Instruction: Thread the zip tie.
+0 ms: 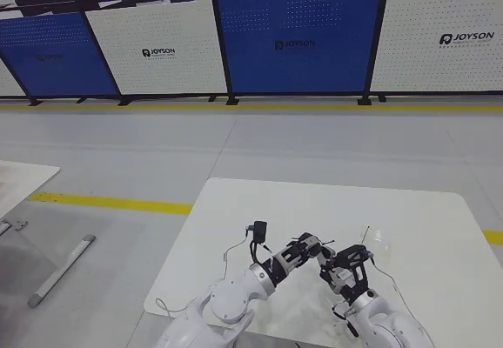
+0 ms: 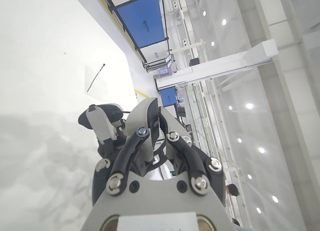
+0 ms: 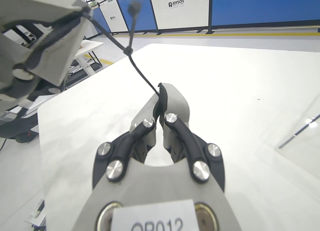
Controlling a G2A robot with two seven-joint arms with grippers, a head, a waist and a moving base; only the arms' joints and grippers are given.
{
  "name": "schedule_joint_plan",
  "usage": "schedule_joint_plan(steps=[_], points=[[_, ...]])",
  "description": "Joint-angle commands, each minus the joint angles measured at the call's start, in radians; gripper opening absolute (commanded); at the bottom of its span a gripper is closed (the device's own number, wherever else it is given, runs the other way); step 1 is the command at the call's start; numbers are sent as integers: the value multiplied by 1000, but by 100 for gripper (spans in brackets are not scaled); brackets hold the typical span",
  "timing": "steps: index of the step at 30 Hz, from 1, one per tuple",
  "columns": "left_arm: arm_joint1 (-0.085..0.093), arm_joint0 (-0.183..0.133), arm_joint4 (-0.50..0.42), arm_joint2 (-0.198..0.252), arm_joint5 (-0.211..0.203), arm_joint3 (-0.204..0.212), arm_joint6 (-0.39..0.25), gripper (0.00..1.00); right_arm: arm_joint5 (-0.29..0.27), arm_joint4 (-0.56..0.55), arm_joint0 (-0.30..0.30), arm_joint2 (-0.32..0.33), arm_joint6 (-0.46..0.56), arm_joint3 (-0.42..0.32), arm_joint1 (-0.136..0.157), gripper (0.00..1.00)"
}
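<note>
- right gripper (image 3: 160,94): fingers pressed together, clamped on one end of the black zip tie (image 3: 141,74). Strap runs up and away from it, held in air above the white table (image 1: 260,209).
- left gripper (image 2: 158,114): fingers together too, pinching another stretch of the same tie. In R wrist view the strap goes into its tips.
- Small block (image 3: 128,50) partway along strap. Three strands meet there: one to each gripper, one free end sticking up.
- Prob. the tie's head w/ tail already through. That's a judgement, can't make out the slot.
- Progress: insertion looks done or nearly so. Left to do, I reckon: draw the tail further to close the loop. Loop itself not made out.
- Views: R wrist gives the block + strand layout. L wrist gives a thin black line btwn the two grippers, no junction detail.
- Top view gives overall layout: both grippers close together over near part of table, tie too thin to read.
- Spare tie (image 2: 96,78) lies flat on clear sheet (image 3: 306,147), well apart from both grippers.
</note>
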Motion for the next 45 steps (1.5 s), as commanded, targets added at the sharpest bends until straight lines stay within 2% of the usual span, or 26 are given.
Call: schedule_joint_plan(steps=[1,7,23,24,25,26,31,38,40,42,45], points=[[1,6,5,-1,-1,-11,1,0,2,1,1,-1,0,3,0,0],[5,25,17,-7,-1,-42,-2,0,8,-2,1,-5,-2,5,1,0],[11,46,51,-12,19,-77,-1,0,-5,32,14,-20,-46,43,-3,0],[11,46,53,-14,27,-76,10,0,-6,41,15,-20,-53,45,-3,15],[10,43,57,-16,41,-72,33,0,-4,52,15,-19,-62,48,-4,62],[8,41,55,-17,48,-68,51,0,0,60,15,-16,-74,47,-5,100],[4,35,7,-31,39,-40,90,0,22,111,-12,28,-161,14,-2,100],[10,70,-46,-95,7,-13,115,0,13,194,-108,171,-303,-109,15,100],[11,74,-39,-105,4,-5,129,0,8,239,-134,206,-342,-137,17,100],[11,70,-9,-107,3,6,144,0,-28,317,-160,228,-360,-157,18,100],[11,70,-9,-107,3,6,144,0,-28,317,-160,228,-360,-157,18,100]])
